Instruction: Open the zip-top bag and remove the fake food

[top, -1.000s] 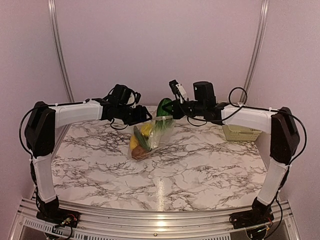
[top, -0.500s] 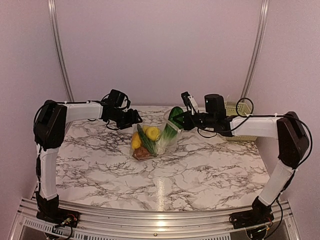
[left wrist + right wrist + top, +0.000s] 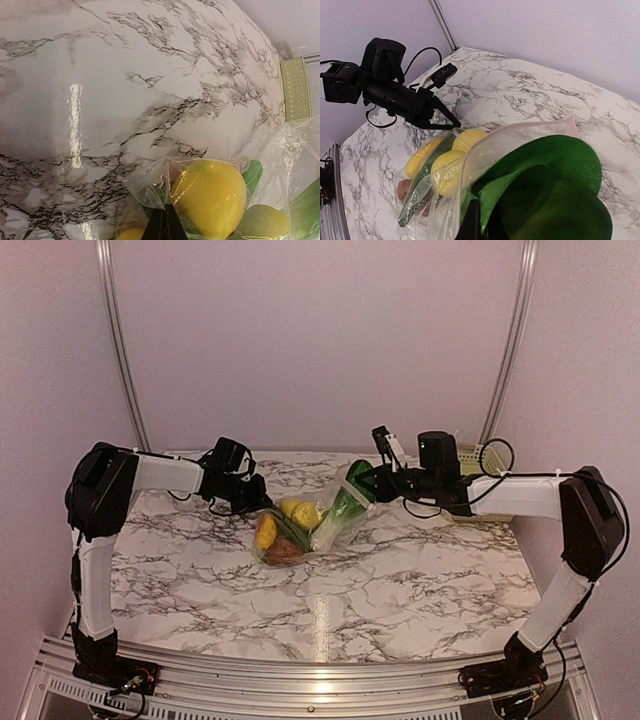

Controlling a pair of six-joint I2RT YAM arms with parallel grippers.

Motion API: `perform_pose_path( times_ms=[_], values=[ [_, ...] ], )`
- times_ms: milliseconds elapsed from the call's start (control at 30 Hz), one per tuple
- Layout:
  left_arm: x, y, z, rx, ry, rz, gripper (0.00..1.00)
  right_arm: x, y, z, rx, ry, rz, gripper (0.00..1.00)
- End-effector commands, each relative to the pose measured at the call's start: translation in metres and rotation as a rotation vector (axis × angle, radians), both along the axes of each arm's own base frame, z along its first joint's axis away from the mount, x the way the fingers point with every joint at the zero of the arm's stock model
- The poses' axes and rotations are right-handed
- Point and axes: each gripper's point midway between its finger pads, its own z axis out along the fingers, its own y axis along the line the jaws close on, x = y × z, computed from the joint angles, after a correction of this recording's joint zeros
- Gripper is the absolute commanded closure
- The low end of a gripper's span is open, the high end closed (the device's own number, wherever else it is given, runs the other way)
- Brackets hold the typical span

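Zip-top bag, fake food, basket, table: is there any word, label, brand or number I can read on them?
None: no text shows in any view. The zip-top bag is plain clear plastic; the fake food, the basket and the table carry no lettering.

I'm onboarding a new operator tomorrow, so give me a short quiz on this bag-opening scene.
1. What does the right end effector pinch? A) a cup B) the zip-top bag C) nothing
2. True or false: the lemon is inside the bag.
3. Which food piece sits nearest the bag's raised end?
Key: 1 B; 2 true; 3 the leafy green.
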Motion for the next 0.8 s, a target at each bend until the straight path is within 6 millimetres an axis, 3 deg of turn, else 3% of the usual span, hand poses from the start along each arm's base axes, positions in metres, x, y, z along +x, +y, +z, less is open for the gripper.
perform_pose_path(
  times_ms=[0, 233, 433, 567, 767],
  values=[
    [-0.002, 0.029, 0.009, 0.04, -0.009, 0.07, 1.0, 0.007, -0.021, 0.027, 0.022, -0.044, -0.054, 1.0],
    [-0.014, 0.074, 0.002, 0.166, 0.017, 0.137, 1.0, 0.017, -0.063, 0.076, 0.051, -0.151, -0.167, 1.0],
    [-0.018, 0.082, 0.002, 0.186, 0.013, 0.135, 1.0, 0.036, -0.119, 0.109, 0.052, -0.23, -0.33, 1.0],
    [-0.018, 0.08, 0.004, 0.181, 0.009, 0.12, 1.0, 0.055, -0.177, 0.135, 0.093, -0.258, -0.477, 1.0],
    [-0.016, 0.079, 0.006, 0.178, 0.003, 0.109, 1.0, 0.08, -0.285, 0.146, 0.074, -0.221, -0.74, 1.0]
  ],
)
